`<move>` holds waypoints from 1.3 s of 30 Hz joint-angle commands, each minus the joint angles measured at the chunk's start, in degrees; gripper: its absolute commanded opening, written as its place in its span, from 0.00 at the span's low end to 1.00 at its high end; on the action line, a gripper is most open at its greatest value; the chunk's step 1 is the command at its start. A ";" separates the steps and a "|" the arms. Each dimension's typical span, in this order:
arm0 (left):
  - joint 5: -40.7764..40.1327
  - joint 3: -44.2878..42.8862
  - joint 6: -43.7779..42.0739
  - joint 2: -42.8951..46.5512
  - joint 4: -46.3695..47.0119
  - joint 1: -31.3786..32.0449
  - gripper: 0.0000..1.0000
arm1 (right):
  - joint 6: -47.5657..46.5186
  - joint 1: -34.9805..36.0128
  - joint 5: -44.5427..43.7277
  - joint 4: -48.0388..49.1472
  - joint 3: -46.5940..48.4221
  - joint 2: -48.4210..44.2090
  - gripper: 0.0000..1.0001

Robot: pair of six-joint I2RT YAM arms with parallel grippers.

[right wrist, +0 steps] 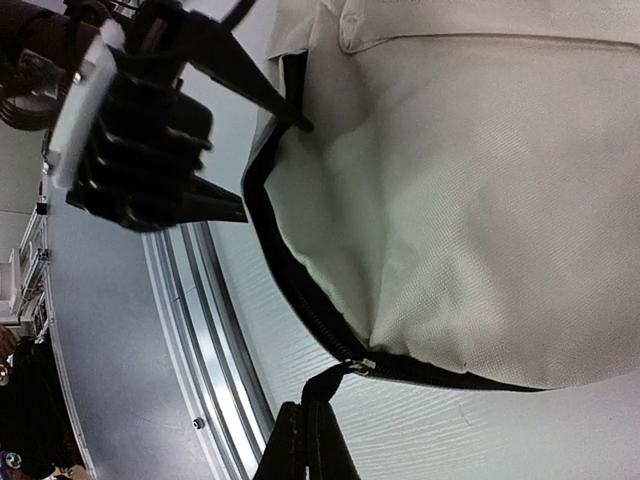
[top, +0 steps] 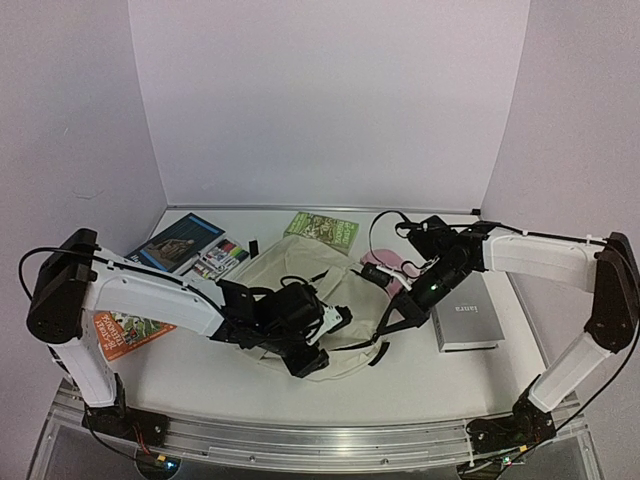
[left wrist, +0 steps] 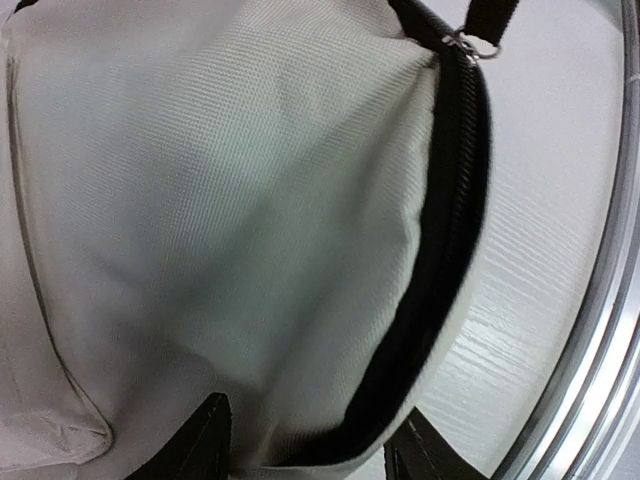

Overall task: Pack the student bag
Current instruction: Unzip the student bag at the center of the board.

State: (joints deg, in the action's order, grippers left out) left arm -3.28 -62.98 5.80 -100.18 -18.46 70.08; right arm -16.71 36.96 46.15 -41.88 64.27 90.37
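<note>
Top external view: your left gripper (top: 328,340) hovers with its jaws spread apart over the near edge of the student bag (top: 285,265), which lies flat mid-table between both arms. Your right gripper (right wrist: 308,415) is pinched tight on the bag's black zipper pull (right wrist: 340,375). Farther back lies a blue book (top: 180,240).

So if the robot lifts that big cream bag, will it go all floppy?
Probably floppy: the student bag lies slumped with creased, sagging cloth. Likely light too, since it looks flat and mostly empty. It shouldn't roll, but its zipper edge may fold when pulled.
</note>
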 commanded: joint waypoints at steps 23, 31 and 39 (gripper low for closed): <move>-9.96 9.93 6.33 12.16 -13.49 -0.33 0.00 | -7.38 -16.22 -13.66 0.03 2.91 6.14 0.00; -8.50 6.51 6.24 14.78 -12.51 -0.25 0.44 | -2.81 -5.92 -0.64 -0.17 0.56 0.95 0.00; -4.59 -4.40 1.59 4.83 -4.12 2.17 0.64 | 0.08 -4.35 2.11 1.39 0.88 1.62 0.00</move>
State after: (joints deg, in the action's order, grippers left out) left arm -9.28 -60.52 10.40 -90.05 -27.85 71.30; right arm -18.44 33.09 46.25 -41.27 64.82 93.19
